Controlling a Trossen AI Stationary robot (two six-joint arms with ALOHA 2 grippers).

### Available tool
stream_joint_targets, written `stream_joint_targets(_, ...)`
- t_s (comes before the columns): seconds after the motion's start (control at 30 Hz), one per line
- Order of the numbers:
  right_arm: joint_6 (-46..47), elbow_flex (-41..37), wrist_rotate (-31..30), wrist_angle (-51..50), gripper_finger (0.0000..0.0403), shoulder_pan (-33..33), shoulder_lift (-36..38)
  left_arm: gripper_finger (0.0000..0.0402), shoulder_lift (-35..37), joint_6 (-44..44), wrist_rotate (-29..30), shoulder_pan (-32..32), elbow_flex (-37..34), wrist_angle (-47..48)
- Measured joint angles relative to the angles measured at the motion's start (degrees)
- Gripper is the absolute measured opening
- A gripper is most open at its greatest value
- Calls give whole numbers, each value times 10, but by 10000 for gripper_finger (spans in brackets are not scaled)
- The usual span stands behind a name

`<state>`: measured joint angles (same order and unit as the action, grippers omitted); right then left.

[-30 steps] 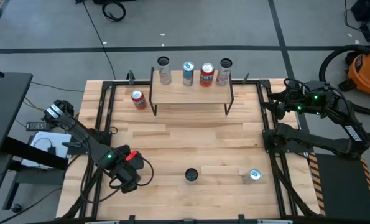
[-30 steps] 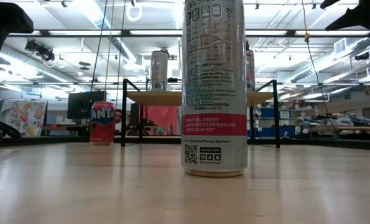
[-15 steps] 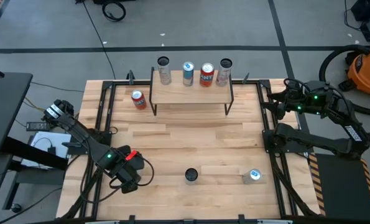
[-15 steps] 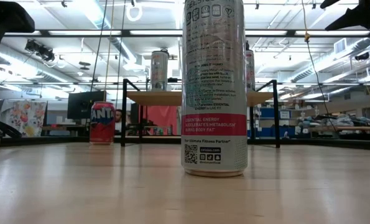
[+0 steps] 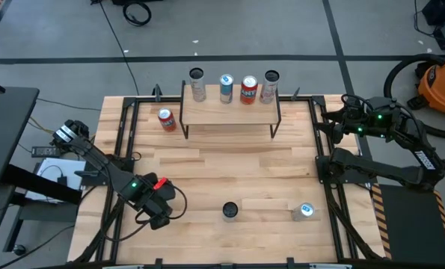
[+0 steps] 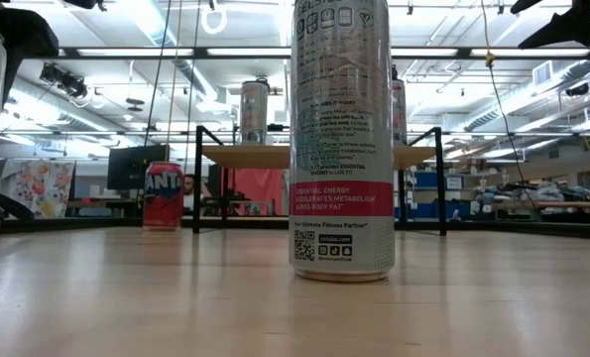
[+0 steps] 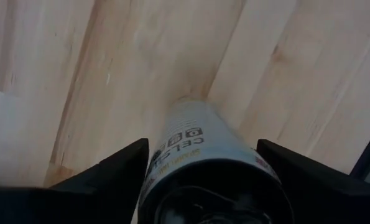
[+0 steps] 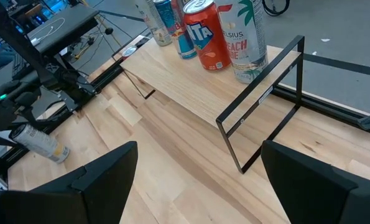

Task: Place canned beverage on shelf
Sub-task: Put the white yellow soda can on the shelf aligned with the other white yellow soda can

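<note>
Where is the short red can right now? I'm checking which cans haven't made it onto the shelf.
In the high view the short red can stands on the wooden tabletop just left of the raised light-wood shelf, at the table's far left.

Robotics lab: open ceiling strip lights [image 6: 166,25], workbenches [image 6: 547,206], orange shop vacuum [image 5: 440,84], floor cables [image 5: 136,13].

The table [image 5: 222,164] is pale striped wood. At upper centre the light-wood shelf [image 5: 229,112] stands on black legs, carrying a red can [image 5: 249,90], a blue can [image 5: 226,87] and two silver-white cans. Low centre, a silver can [image 6: 342,139] bears a pink band.
</note>
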<state>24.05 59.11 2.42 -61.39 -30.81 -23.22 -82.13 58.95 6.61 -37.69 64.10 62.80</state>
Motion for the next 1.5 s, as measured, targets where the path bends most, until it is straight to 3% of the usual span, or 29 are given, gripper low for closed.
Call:
stream_joint_targets(0.17,0,0,0,0,352,0,0,254,0,-15,2,0,0,-1)
stream_joint_targets(0.53,-5,0,-13,0,352,0,0,254,0,0,24,12,0,-5)
stream_joint_targets(0.9,-16,0,-13,0,352,0,0,254,-1,-6,-2,86,44,9)
stream_joint_targets(1.5,-17,0,-15,-1,352,0,0,254,0,-11,-16,349,268,119)
